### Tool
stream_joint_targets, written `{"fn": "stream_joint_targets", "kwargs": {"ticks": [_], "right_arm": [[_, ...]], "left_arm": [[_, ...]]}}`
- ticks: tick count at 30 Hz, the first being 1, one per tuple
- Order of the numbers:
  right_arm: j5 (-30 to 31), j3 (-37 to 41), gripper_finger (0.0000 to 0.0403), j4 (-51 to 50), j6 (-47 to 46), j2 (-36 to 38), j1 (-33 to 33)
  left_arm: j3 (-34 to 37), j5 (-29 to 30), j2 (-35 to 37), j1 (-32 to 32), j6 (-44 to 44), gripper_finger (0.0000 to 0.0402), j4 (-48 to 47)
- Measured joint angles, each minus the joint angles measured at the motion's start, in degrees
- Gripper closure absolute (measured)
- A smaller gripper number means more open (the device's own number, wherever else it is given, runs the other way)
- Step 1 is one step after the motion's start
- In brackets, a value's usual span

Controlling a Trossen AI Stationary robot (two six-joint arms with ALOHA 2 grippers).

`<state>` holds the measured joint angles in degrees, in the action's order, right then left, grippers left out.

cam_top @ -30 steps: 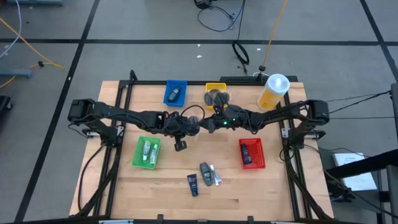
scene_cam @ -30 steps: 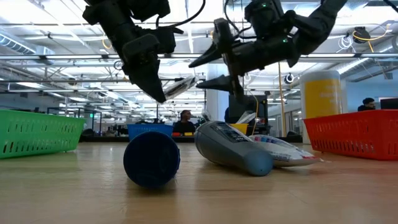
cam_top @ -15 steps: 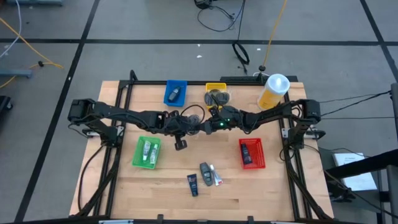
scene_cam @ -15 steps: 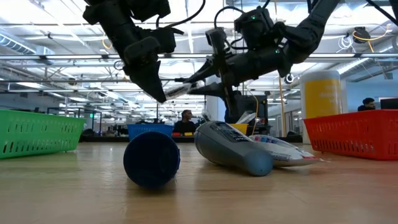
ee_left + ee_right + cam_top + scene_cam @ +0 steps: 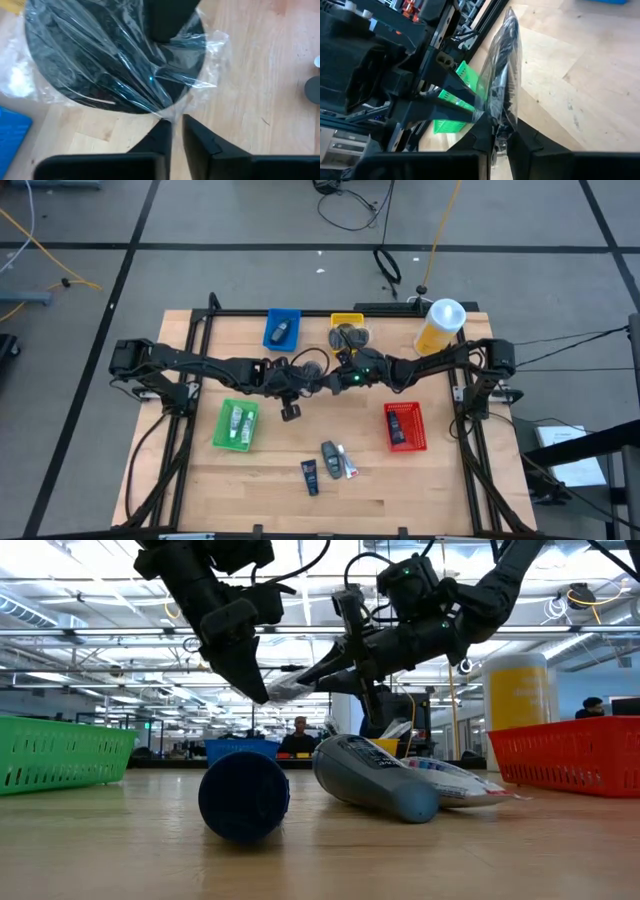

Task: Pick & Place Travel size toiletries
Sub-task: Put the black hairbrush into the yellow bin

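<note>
A round black disc in clear plastic wrap (image 5: 115,55) hangs in the air over the table's middle, between my two grippers. In the right wrist view the wrapped disc (image 5: 506,65) shows edge-on. My left gripper (image 5: 173,131) is shut on the wrap, and my right gripper (image 5: 502,140) is shut on the disc's opposite side. In the low view, my left gripper (image 5: 262,695) and my right gripper (image 5: 305,678) meet tip to tip. Several loose toiletries (image 5: 330,458) lie on the table's near part. My left gripper pinches a loose corner of the clear wrap (image 5: 166,118) between its two fingertips, beside the disc's rim. The disc hangs clear of the table. My right gripper pinches the wrapped disc at its rim (image 5: 501,129), one finger (image 5: 170,20) over each flat face, coming from the table's right.
Around the middle stand a green tray (image 5: 236,425) with white tubes, a blue tray (image 5: 282,328), a yellow tray (image 5: 347,332) and a red tray (image 5: 404,426). A big yellow bottle (image 5: 440,325) stands at the far right. A dark blue bottle (image 5: 244,796) lies nearest the low camera.
My right gripper has moved down a little, beside my left gripper, and has shut on the wrapped disc. My left gripper has kept its place, still holding the wrap.
</note>
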<state>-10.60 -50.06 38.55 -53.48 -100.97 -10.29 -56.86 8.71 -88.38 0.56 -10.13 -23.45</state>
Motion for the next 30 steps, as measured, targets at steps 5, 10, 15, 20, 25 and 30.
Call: {"fn": "stream_joint_targets", "kwargs": {"ticks": [5,10,15,20,25,30], "right_arm": [[0.1,0.1,0.0380,-2.6,1.0,0.0,-1.2],[-0.1,0.1,0.0380,-6.1,3.7,2.5,-3.9],[0.4,0.1,0.0379,-11.8,7.8,7.5,-8.4],[1.8,0.1,0.0376,-15.6,10.9,11.8,-13.7],[1.8,0.1,0.0378,-18.6,10.7,13.2,-18.1],[3.8,0.1,0.0375,-24.6,10.7,13.0,-20.4]], "left_arm": [[0.0,-0.3,0.0,0.0,-0.2,0.0298,0.2],[0.0,-0.5,0.0,0.0,-6.5,0.0220,-0.1],[0.0,-3.1,0.0,0.2,-13.9,0.0163,-1.1],[0.0,-3.3,0.0,0.1,-16.0,0.0143,-0.9],[0.0,-3.2,0.0,0.1,-16.1,0.0142,-0.1],[0.0,-2.8,0.0,0.1,-16.1,0.0142,-0.2]]}}
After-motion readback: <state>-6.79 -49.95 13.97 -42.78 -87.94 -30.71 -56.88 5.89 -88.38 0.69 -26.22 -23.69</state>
